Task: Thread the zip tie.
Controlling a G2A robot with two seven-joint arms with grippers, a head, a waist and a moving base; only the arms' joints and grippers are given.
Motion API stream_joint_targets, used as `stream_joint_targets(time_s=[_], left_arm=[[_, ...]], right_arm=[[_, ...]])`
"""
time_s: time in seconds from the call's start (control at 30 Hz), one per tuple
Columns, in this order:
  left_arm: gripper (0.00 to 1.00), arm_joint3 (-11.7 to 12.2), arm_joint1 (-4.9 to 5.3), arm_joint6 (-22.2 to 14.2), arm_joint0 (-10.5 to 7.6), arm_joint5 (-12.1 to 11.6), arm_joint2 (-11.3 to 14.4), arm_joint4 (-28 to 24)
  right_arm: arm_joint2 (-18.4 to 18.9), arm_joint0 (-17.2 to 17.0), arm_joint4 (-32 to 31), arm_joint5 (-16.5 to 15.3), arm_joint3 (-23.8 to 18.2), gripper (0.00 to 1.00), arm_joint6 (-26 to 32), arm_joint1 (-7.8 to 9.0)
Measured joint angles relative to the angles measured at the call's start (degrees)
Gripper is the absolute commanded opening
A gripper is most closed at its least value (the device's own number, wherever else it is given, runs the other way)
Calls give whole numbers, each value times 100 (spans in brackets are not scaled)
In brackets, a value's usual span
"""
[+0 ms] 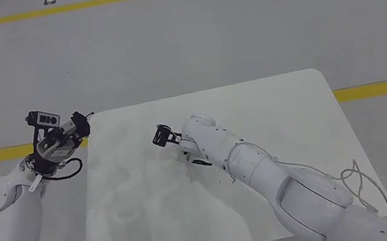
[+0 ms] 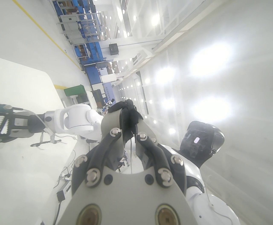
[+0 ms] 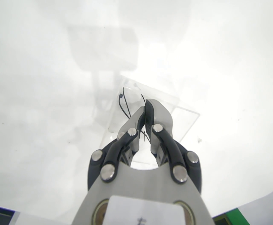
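The right gripper (image 3: 146, 108) has its fingers clenched on a thin black zip tie (image 3: 145, 127), which runs up between the two pads. Its upper end curves out past the fingertips. Just beyond the fingertips sits a clear box (image 3: 185, 121) on the white bench (image 3: 53, 127). Inside it lie a few more loose ties (image 3: 124, 104), black and slender, one with its small square head turned up near the far wall. I cannot tell whether the gripped tie touches the box.

From above, the right arm reaches over the middle of the bench, with its gripper well in from every edge. The left gripper (image 2: 128, 113) is held at the bench's far left corner, about over the edge and well apart from the right one.

The left wrist camera looks along the left gripper's own fingers, which are pressed tight together at the dark pads. A black strand (image 2: 130, 153) hangs down between them toward the palm. It looks like a zip tie, though its ends are hidden. Farther off in that picture the right arm (image 2: 72, 120) stretches across the bench. Behind it is a green crate (image 2: 74, 90) on the floor, then blue shelving (image 2: 93, 74) under a brightly lit ceiling.
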Motion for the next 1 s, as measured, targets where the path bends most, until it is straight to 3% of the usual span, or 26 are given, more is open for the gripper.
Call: stream_joint_targets(time_s=[0.27, 0.47, 0.73, 1.0], left_arm=[[0, 0, 0, 0, 0, 0, 0, 0], [0, 0, 0, 0, 0, 0, 0, 0], [0, 0, 0, 0, 0, 0, 0, 0], [0, 0, 0, 0, 0, 0, 0, 0]], right_arm=[[177, -72, -127, 3, -363, 0, 217, 127], [466, -224, -237, -201, -978, 0, 528, 335], [1059, -847, -418, -338, -2383, 0, 916, 751], [1830, -1685, -449, -255, -3664, 0, 491, 1095]])
